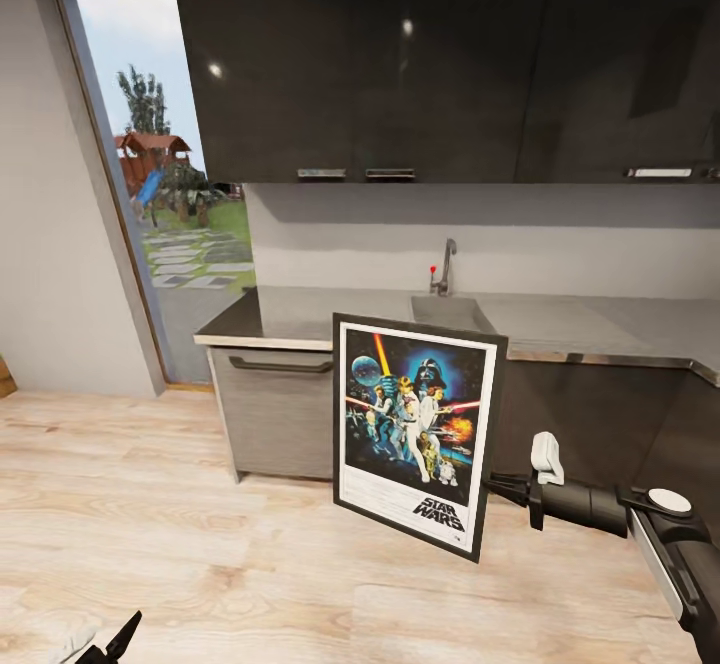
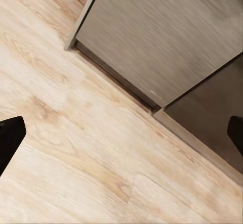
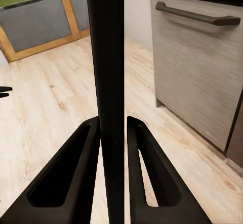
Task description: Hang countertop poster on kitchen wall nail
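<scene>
kitchen up ahead on the head view: grey kitchen countertop (image 1: 330,316) with its sink (image 1: 450,312) at twelve o'clock, dark cupboards (image 1: 440,54) above, glass door (image 1: 165,184) at ten. the poster (image 1: 417,432) hangs upright off the floor, clear of the counter, my right gripper (image 1: 497,489) pinching its edge at four o'clock. left wrist: wood floor (image 2: 76,148), my left gripper (image 2: 121,138) with fingertips (image 2: 10,138) spread wide. right wrist: both fingers (image 3: 76,178) clamped on the poster's black edge (image 3: 109,82), drawer handle (image 3: 195,14) beyond.
</scene>
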Robot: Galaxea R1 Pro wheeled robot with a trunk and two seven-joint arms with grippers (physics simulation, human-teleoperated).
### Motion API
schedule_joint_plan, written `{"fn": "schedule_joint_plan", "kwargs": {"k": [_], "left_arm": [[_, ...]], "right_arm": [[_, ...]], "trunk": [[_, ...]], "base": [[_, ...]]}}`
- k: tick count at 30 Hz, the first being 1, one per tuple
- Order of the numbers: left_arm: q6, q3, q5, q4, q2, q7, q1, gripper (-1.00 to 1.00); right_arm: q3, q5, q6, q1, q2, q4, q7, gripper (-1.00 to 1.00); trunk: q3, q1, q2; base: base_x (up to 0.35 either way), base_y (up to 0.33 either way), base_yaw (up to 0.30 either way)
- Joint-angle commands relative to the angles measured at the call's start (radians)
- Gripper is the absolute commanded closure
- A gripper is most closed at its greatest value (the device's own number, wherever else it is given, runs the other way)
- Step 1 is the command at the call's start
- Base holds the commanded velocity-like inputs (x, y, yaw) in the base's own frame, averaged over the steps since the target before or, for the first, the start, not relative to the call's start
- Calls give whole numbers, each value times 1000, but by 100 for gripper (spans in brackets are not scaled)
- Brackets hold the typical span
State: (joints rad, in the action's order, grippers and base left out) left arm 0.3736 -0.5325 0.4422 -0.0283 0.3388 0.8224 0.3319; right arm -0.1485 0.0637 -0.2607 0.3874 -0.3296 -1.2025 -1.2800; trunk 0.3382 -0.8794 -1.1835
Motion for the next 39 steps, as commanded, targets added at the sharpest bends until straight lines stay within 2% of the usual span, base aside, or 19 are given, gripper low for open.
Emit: {"fn": "schedule_joint_plan", "kwargs": {"k": [1,3,5,8,17,39], "left_arm": [[5,7,7,2,0,-15,1,-100],[5,7,7,2,0,-41,1,-100],[6,8,7,1,-4,-100,1,-100],[6,8,7,1,-11,-116,1,-100],[6,8,7,1,-12,-118,1,-100],[6,9,7,1,-13,-120,1,-100]], "right_arm": [[0,6,-13,1,0,0,-5,100],[0,6,-13,1,0,0,-5,100],[0,5,-13,1,0,-1,-5,100],[0,6,-14,1,0,-2,-5,100],[0,7,-14,1,0,-2,-6,100],[0,7,-14,1,0,-3,-7,100]], "trunk": [[-1,4,6],[-5,12,20],[-8,19,34],[-13,31,55],[-31,65,118],[-99,150,272]], "base": [[0,0,0],[0,0,0],[0,0,0],[0,0,0],[0,0,0],[0,0,0]]}}
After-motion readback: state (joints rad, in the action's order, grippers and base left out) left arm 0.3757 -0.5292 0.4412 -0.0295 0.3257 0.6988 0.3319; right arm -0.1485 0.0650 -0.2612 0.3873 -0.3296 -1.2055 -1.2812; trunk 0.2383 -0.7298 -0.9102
